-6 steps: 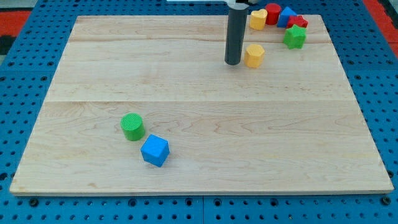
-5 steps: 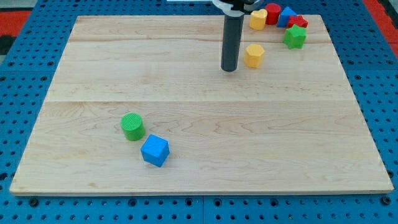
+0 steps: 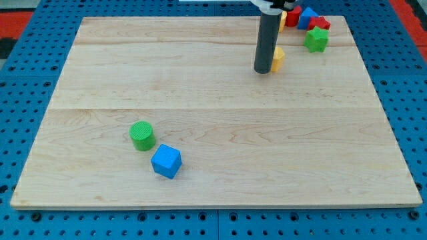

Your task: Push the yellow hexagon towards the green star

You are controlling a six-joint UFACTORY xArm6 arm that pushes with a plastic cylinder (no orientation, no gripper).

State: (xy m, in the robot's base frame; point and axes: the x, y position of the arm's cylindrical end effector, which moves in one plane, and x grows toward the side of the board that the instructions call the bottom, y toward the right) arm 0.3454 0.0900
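The yellow hexagon (image 3: 278,59) lies on the wooden board near the view's top right, mostly hidden behind my rod. My tip (image 3: 262,71) stands against the hexagon's left side, touching or nearly touching it. The green star (image 3: 316,40) lies up and to the right of the hexagon, a short gap away.
A red block (image 3: 293,16), a blue block (image 3: 307,16) and another red block (image 3: 320,23) cluster at the view's top right, above the green star; a yellow block there is partly hidden by the rod. A green cylinder (image 3: 141,135) and a blue cube (image 3: 165,161) lie at the lower left.
My tip has moved right, from a gap left of the yellow hexagon to right against it. The rod now partly covers the yellow block at the top. The blocks look unmoved.
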